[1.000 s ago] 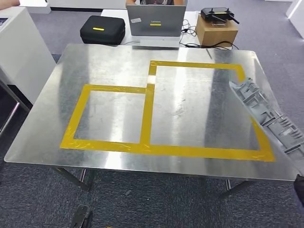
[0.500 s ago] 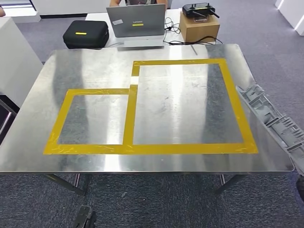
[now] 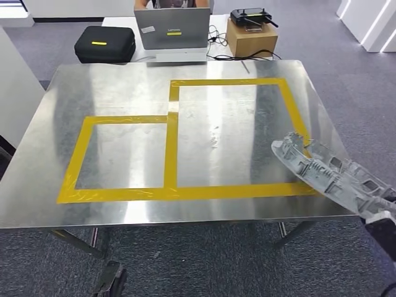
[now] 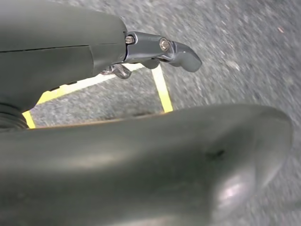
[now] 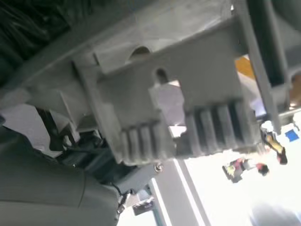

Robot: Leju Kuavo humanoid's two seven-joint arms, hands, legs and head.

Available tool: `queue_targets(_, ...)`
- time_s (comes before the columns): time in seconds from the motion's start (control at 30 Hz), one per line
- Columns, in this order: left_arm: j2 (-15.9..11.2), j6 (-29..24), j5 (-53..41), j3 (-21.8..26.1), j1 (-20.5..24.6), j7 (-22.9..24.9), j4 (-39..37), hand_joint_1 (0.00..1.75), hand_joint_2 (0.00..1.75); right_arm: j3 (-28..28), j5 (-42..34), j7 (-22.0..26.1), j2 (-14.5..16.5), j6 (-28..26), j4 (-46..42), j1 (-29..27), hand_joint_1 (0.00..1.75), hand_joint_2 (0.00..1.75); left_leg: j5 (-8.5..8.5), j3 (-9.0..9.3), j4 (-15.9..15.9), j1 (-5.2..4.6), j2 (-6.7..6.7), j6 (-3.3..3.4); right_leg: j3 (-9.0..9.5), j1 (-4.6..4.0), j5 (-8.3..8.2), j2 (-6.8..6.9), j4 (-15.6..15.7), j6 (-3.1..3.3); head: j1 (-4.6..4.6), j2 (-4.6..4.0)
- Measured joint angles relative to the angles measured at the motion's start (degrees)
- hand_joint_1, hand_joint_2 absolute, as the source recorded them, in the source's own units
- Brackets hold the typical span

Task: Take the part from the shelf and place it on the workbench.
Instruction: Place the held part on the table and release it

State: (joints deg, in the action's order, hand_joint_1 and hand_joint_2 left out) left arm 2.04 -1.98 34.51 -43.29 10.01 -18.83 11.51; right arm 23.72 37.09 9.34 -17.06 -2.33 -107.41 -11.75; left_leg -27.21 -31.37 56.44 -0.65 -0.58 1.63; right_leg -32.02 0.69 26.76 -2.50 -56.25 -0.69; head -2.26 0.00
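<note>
The part [image 3: 334, 176], a grey ribbed plastic piece, is hanging at lower right of the frame over the workbench [image 3: 140, 93] edge, gripped by the right hand [image 3: 380, 232] (left hand [image 4: 156, 47] empty, fingers apart), so lowering inside the yellow tape [image 3: 170, 145] looks next.

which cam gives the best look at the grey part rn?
Head view: the grey part shows, though not whole, ribbed and long, its far end over the workbench corner and yellow tape. Right wrist view shows a close, partial underside above the right hand. Left wrist view shows the left hand over carpet.
</note>
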Motion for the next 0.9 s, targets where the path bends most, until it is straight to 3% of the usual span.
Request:
queue_targets(0.07, 0.12, 0.17, -0.57, -0.34, 0.47, 0.47, 0.13, 0.0, 0.0, -2.13, 1.13, -0.46, -4.08, 0.14, 5.59, 3.78, 1.75, 1.75, 0.22, -0.12, 0.07, -0.12, -0.12, 0.41, 0.04, 0.11, -0.33, 0.23, 0.29, -0.58, 0.01, 0.0)
queue_targets(0.17, 0.11, 0.23, -0.79, -0.74, 0.53, 0.76, 0.16, 0.0, 0.0, -4.59, 1.68, -1.62, -7.72, -0.01, 10.44, 7.02, 1.75, 1.75, 0.37, -0.33, 0.2, -0.18, -0.25, 0.67, 0.13, 0.18, -0.63, 0.39, 0.48, -1.32, 0.02, 0.0)
queue_targets(0.37, 0.13, 0.75, -1.76, -0.85, 0.67, 1.14, 0.19, 0.0, 0.0, -9.9, 4.36, -4.38, -12.12, 1.62, 16.23, 11.25, 1.75, 1.75, 0.38, -0.42, 0.24, -0.21, -0.19, 0.73, -0.01, 0.21, -0.74, 0.25, 0.48, -1.58, 0.07, 0.0)
queue_targets(0.6, 0.4, 1.23, -3.28, -0.86, 0.96, 2.21, 0.28, 0.0, 0.0, -19.59, 8.7, -6.29, -13.93, 2.6, 25.48, 19.92, 1.75, 1.75, 0.52, -0.44, 0.24, -0.13, -0.15, 0.63, -0.14, 0.14, -0.76, 0.27, 0.32, -1.58, 0.05, 0.0)
queue_targets(0.9, 1.07, 2.04, -5.74, -0.89, 2.06, 3.98, 0.43, 0.0, 0.0, -35.77, 16.97, -7.64, -12.59, 4.26, 35.42, 32.53, 1.75, 1.75, 0.61, -0.42, 0.24, 0.01, -0.04, 0.48, -0.25, 0.0, -0.8, 0.07, 0.17, -1.5, 0.06, 0.0)
